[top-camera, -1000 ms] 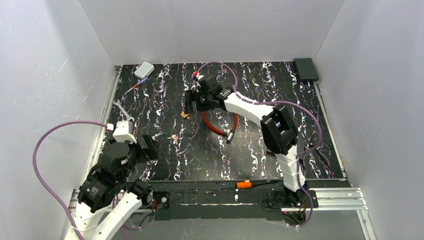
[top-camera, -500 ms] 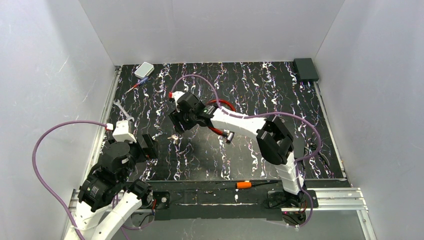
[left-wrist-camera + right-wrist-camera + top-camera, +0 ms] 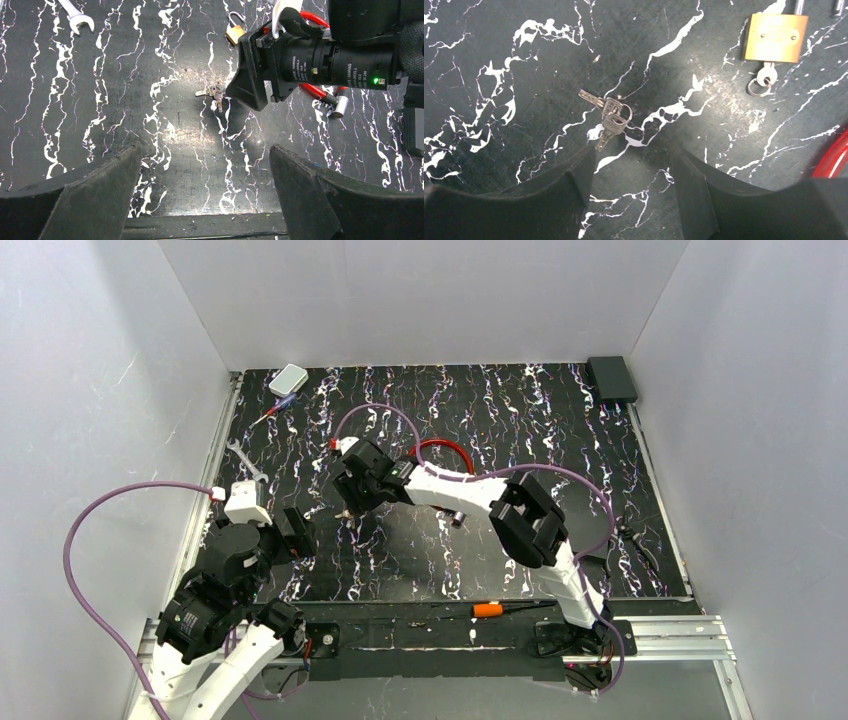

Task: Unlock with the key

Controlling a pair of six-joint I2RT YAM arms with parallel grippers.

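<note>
Robot lab test cell: plain white walls (image 3: pixel 100 390) box in black marbled table (image 3: pixel 560 420); alu mounting rail (image 3: pixel 670 637) at front.

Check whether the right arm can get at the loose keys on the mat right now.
Probably yes: the right gripper hovers right over the keys, jaws open, and nothing lies between them.

Soft, even light falls from above in the top view. The white walls (image 3: pixel 100 390) are bright, and the black marbled table (image 3: pixel 500 410) carries only faint shadows under the arms. In the left wrist view a pale sheen lies on the table near the middle, and the left gripper (image 3: pixel 204 150) fingers (image 3: pixel 90 200) are dark, soft-edged masses. The right wrist view is crisp on the key bunch (image 3: pixel 606 114) and brass padlock (image 3: pixel 775 44), with dull glare just below the padlock. The right gripper (image 3: pixel 631 152) fingers (image 3: pixel 549 195) are near black and slightly blurred.
</note>
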